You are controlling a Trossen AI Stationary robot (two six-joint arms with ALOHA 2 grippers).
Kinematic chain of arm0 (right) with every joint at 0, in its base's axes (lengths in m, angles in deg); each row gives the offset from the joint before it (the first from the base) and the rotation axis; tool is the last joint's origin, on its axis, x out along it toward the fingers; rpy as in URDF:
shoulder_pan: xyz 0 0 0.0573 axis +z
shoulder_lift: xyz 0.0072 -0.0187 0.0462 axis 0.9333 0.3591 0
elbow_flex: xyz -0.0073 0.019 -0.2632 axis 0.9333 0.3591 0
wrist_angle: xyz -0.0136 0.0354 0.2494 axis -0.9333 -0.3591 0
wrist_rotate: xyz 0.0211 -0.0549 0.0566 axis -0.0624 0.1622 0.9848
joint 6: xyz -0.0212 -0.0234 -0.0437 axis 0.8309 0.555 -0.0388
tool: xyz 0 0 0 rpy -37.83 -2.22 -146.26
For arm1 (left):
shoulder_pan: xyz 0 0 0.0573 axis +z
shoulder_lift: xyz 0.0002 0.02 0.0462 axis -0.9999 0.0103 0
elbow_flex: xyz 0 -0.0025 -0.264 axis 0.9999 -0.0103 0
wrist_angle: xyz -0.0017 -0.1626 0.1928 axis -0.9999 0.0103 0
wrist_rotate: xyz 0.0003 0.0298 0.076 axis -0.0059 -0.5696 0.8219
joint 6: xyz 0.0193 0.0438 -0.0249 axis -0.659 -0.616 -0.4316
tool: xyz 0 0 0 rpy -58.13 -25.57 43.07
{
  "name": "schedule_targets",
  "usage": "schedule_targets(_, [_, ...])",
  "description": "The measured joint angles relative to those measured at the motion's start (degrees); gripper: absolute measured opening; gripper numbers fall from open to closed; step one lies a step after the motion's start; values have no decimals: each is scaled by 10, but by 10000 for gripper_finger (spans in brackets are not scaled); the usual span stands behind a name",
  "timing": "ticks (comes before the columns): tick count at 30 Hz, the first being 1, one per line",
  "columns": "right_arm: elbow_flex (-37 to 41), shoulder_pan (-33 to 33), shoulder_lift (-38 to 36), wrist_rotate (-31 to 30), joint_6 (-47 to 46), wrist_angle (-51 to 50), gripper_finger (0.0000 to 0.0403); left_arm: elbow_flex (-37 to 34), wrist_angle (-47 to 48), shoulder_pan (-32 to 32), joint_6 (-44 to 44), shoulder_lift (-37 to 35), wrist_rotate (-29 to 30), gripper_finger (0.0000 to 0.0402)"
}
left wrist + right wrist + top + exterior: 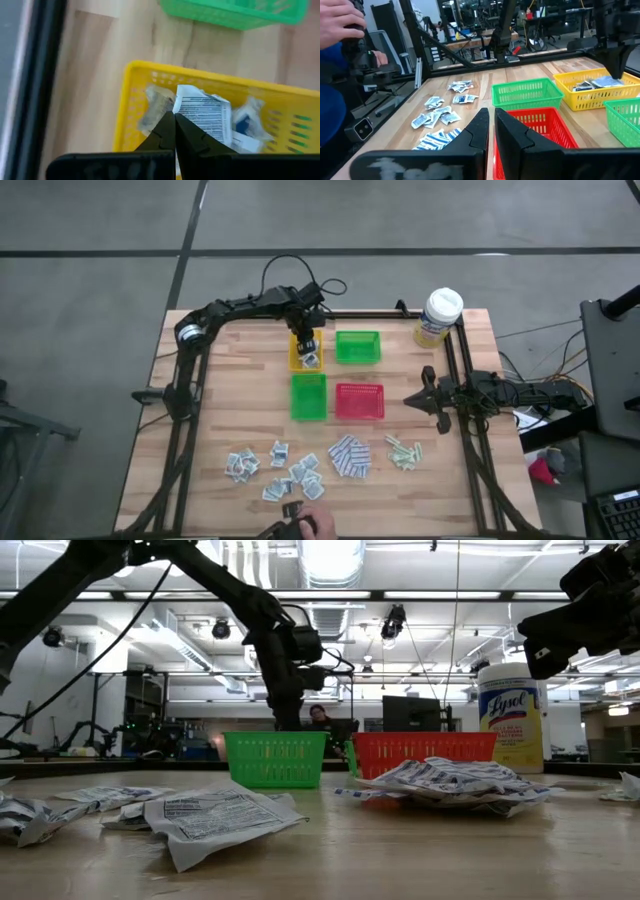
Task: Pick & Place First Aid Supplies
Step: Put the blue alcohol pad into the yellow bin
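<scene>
My left gripper (306,346) reaches over the yellow tray (296,361) at the far middle of the table, shut on a white-grey printed sachet (205,114). More sachets (246,124) lie inside that tray. The other supplies lie near the table's near edge: white-grey sachets (285,473), blue-and-white pads (349,456) and pale green strips (403,450). My right gripper (490,121) waits shut at the table's right side, beside the red tray (360,401), touching nothing. My left gripper pinches the sachet by its edge (180,102) between the two fingertips, coming from above and pointing down into the yellow tray. The sachet stands out past the fingertips, over the other sachets in the tray. Whether its far end rests on them I cannot tell.
Two green trays (357,346) (308,397) and the red tray stand in the table's middle. A yellow canister with a white lid (438,316) stands at the far right corner. A person's hand (312,526) holds a dark device at the near edge.
</scene>
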Motion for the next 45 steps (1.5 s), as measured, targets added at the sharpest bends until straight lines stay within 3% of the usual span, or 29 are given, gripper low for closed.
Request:
schedule_targets(10, [0, 0, 0, 0, 0, 0, 28, -21, -20, 2, 20, -1, 7, 12])
schedule_targets(17, [0, 0, 0, 0, 0, 0, 28, -21, -22, 0, 41, -22, 55, 93])
schedule_targets(22, [0, 0, 0, 0, 0, 0, 28, -19, 24, -22, 66, -73, 140, 148])
schedule_targets(25, [0, 0, 0, 0, 0, 0, 28, -20, 82, -52, 122, -124, 191, 165])
schedule_targets(34, [0, 0, 0, 0, 0, 0, 28, -66, 221, -167, 371, -245, 179, 167])
schedule_targets(38, [0, 0, 0, 0, 0, 0, 28, -125, 225, -223, 469, -287, 174, 168])
schedule_targets(45, [0, 0, 0, 0, 0, 0, 28, -229, 184, -328, 618, -338, 105, 168])
